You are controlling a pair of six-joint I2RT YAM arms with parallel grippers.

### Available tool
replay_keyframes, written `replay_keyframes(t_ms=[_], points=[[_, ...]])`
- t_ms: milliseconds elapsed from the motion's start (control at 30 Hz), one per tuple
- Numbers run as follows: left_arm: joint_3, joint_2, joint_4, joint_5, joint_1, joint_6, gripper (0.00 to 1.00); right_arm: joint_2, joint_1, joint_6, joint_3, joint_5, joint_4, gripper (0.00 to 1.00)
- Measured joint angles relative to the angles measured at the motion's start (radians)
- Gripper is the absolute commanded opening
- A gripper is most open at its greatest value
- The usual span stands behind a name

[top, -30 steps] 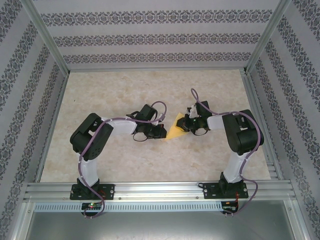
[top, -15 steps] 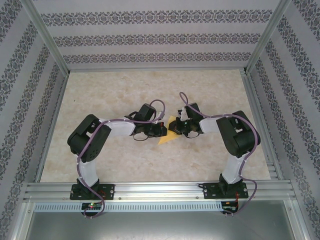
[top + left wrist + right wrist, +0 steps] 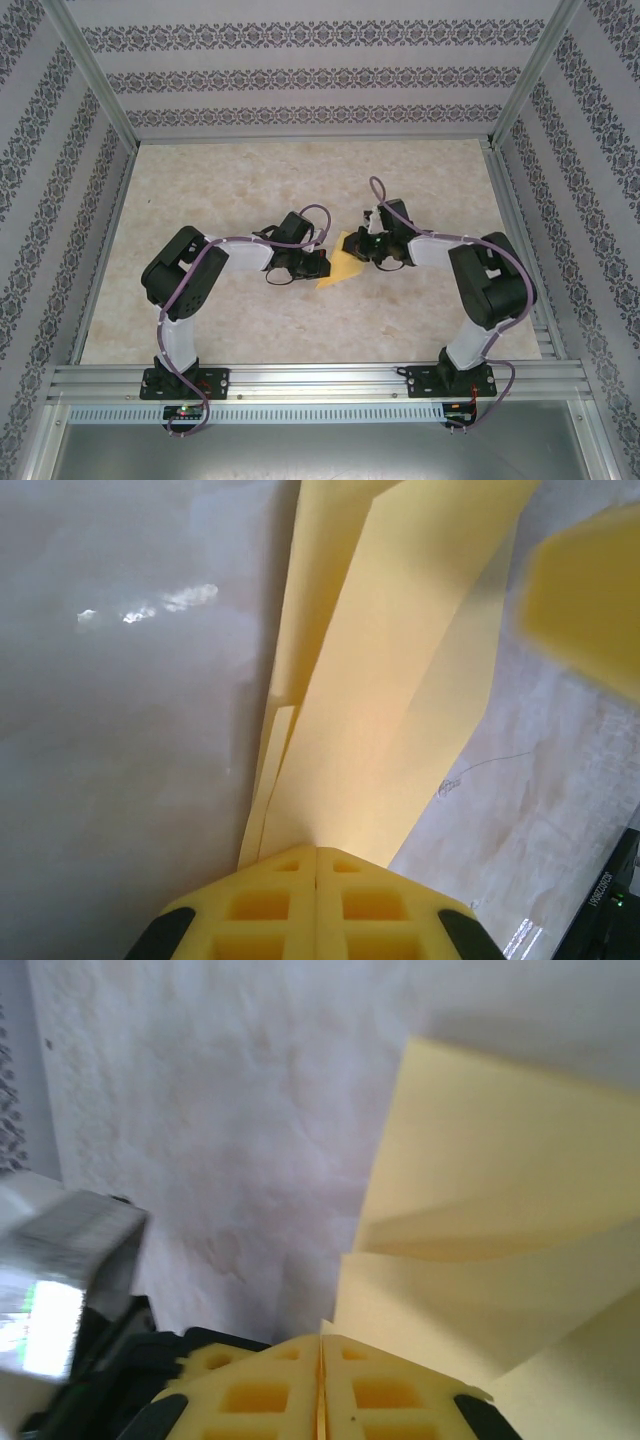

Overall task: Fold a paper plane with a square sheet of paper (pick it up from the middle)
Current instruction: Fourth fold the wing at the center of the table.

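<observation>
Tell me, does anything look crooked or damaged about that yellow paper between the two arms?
Nothing looks torn. The yellow paper is pinched by the left hand, and its folded layers sit slightly offset, edges not quite lined up.

the top view hangs above and behind the arm bases (image 3: pixel 185 382), facing the far patterned wall (image 3: pixel 300 75), and takes in the whole bench (image 3: pixel 250 330) from well back. the left wrist view sits just behind the left tool (image 3: pixel 317 852) and looks along it, very close to the yellow paper (image 3: pixel 390 680). the right wrist view looks the same way past the right tool (image 3: pixel 321 1340). all three share that paper and the pale bench around it.
</observation>
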Motion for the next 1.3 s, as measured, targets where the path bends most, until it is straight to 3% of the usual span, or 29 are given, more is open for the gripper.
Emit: replay_keyframes(t_ms=[200,533,833,1300], points=[[0.011,0.001,-0.022,-0.009,0.0,0.0,0.0,-0.004,0.018,-0.011,0.0,0.016,-0.011,0.1],[0.021,0.003,-0.042,-0.013,0.0,0.0,0.0,0.113,0.074,-0.031,0.012,0.001,-0.023,0.1],[0.043,0.01,-0.081,-0.022,-0.001,0.007,0.0,0.142,-0.033,-0.046,0.037,-0.06,-0.051,0.09],[0.043,0.011,-0.082,-0.021,-0.001,0.011,0.0,0.216,-0.211,-0.057,0.175,-0.016,-0.133,0.1]])
